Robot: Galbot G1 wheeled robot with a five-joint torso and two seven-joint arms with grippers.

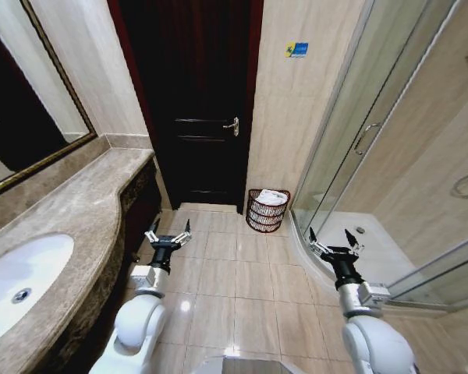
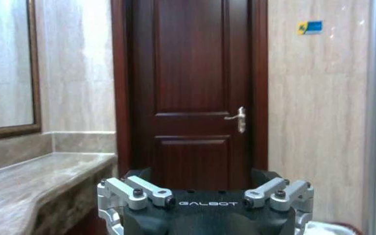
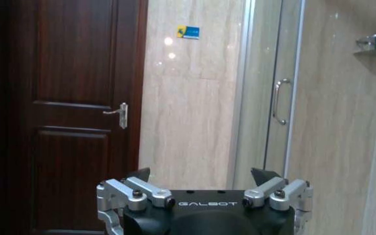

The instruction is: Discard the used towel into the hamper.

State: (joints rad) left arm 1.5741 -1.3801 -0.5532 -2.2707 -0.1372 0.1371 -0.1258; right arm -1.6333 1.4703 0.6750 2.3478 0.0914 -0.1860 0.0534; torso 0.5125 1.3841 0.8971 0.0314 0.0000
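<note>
Small round open-weave hamper (image 1: pixel 267 210) of dark reddish-brown ribbed wicker stood on the glossy beige floor tiles (image 1: pixel 242 273) against the wall, between the dark panelled wooden door (image 1: pixel 195 101) and the curved glass shower enclosure (image 1: pixel 359 148). White folded cloth, probably the towel (image 1: pixel 271 197), lay inside its rim. Left gripper (image 1: pixel 168 232) and right gripper (image 1: pixel 333 238) hung low, well apart from the basket, both with jaws spread and empty. Risks: an arm clipping the polished marble counter (image 1: pixel 70 210) or the glass; a light basket tipping if nudged.
</note>
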